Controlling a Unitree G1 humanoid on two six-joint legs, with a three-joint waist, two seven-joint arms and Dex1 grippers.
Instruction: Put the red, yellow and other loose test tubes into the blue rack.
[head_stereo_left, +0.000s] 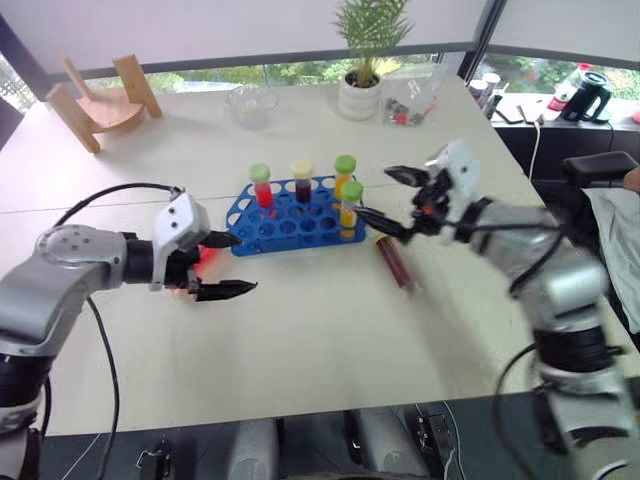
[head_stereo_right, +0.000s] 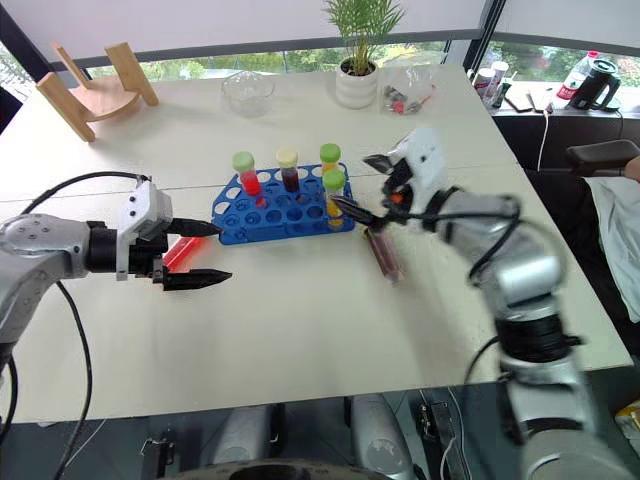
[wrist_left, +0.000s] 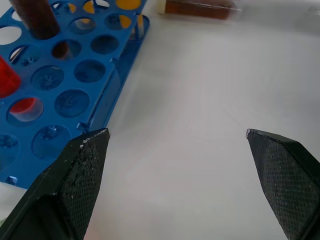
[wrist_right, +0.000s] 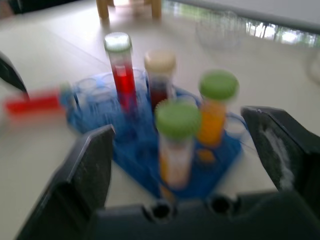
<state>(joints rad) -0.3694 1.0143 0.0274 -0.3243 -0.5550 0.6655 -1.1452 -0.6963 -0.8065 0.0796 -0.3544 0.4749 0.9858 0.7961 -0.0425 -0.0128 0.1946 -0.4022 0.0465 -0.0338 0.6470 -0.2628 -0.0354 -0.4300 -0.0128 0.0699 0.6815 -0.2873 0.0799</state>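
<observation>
At the far left of the pale table (head_stereo_left: 330, 330) stands a curved wooden stand (head_stereo_left: 100, 100). Toward the far middle sits a clear glass bowl (head_stereo_left: 251, 104), and to its right a white pot with a green plant (head_stereo_left: 362, 75). Just right of the pot lies a clear plastic bag (head_stereo_left: 410, 100) with small items inside. Beyond the table's far right corner, a black kettle (head_stereo_left: 590, 97) stands on a dark surface.

I am seeing daylight coming through the windows (head_stereo_left: 300, 70) behind a pale table (head_stereo_left: 330, 340), with a potted plant (head_stereo_left: 365, 60), glass bowl (head_stereo_left: 250, 103) and wooden stand (head_stereo_left: 100, 100) sitting at its far edge.
</observation>
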